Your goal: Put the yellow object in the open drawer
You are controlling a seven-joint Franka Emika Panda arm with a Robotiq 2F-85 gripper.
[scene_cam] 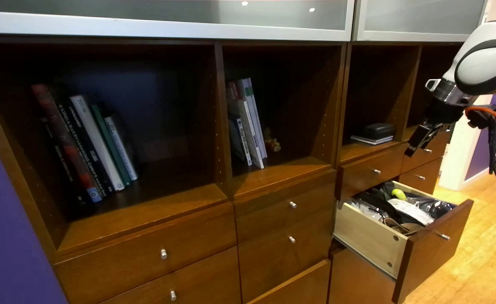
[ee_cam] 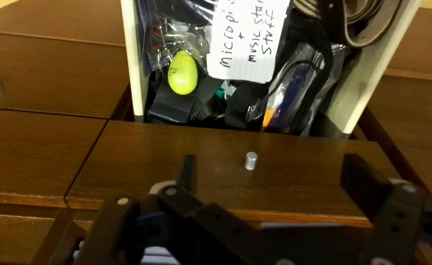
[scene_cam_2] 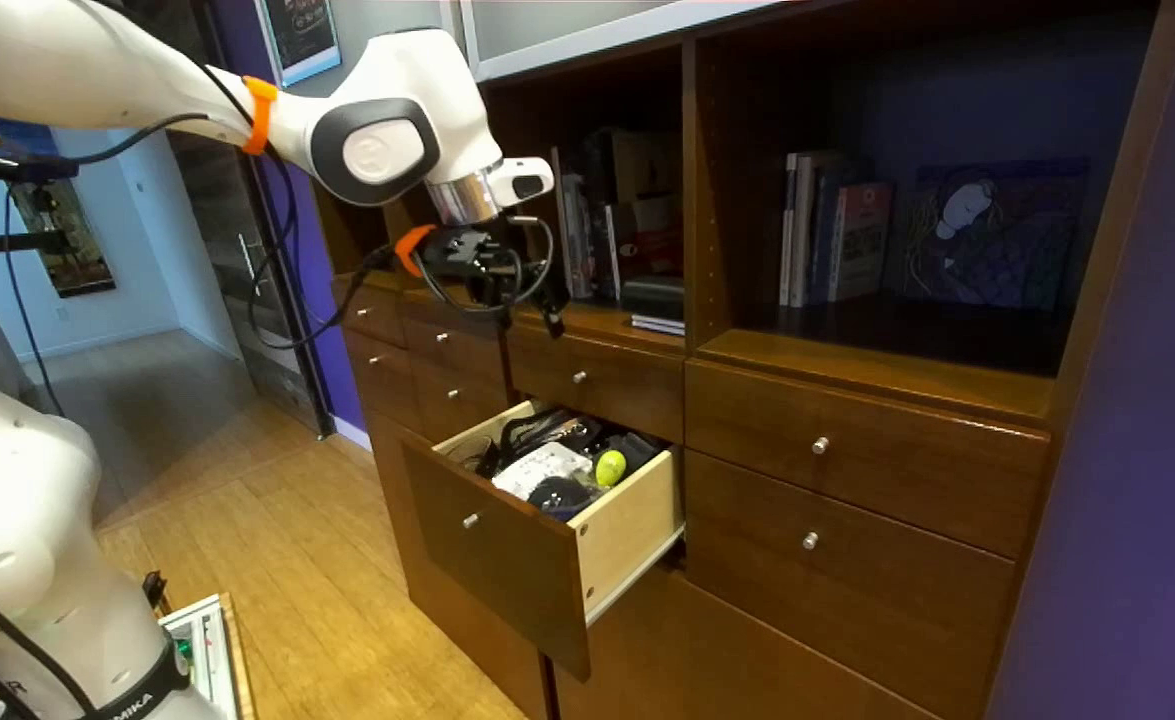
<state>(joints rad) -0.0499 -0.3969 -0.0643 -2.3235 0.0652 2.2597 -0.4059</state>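
Note:
The yellow object is a small yellow-green egg point(ee_cam: 182, 72) lying inside the open drawer point(ee_cam: 132, 66), on dark straps and plastic bags near a side panel. The egg shows in both exterior views point(scene_cam: 398, 194) point(scene_cam_2: 610, 468). The open drawer has pale side panels and a reddish-brown front, and shows in both exterior views point(scene_cam: 370, 234) point(scene_cam_2: 637, 525). My gripper point(ee_cam: 271, 160) is open and empty, its two black fingers wide apart. It is above the drawer, apart from the egg, in front of the cabinet in both exterior views point(scene_cam: 416, 141) point(scene_cam_2: 554, 310).
A white handwritten note point(ee_cam: 247, 40), coiled straps and bags fill the drawer. A closed drawer with a silver knob point(ee_cam: 250, 161) is above it. A black case point(scene_cam: 378, 130) on papers sits on the shelf beside the gripper. Books point(scene_cam: 250, 122) stand in another shelf.

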